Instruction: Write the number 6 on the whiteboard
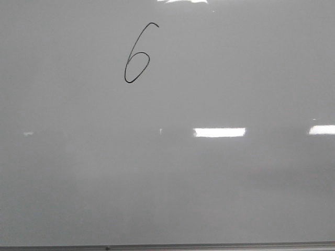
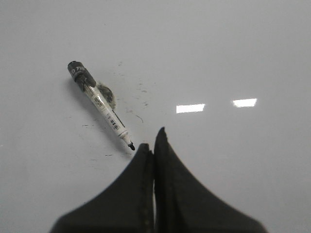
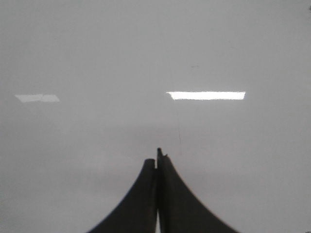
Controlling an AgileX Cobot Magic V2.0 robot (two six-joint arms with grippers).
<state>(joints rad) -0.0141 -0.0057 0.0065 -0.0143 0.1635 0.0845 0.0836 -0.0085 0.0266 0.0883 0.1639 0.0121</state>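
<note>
A thin black slanted number 6 (image 1: 137, 54) is drawn on the upper left of the glossy whiteboard (image 1: 209, 183). No gripper shows in the front view. In the left wrist view a marker (image 2: 99, 103) with a black cap end and an uncapped tip lies loose on the whiteboard (image 2: 233, 58), its tip just beside my left gripper (image 2: 152, 141), which is shut and empty. My right gripper (image 3: 157, 158) is shut and empty over the bare whiteboard (image 3: 97, 58).
The whiteboard's thin dark frame edge (image 1: 167, 247) runs along the near side. Bright rectangular light reflections (image 1: 219, 132) lie on the board. Faint smudges and small ink marks (image 2: 138, 116) surround the marker.
</note>
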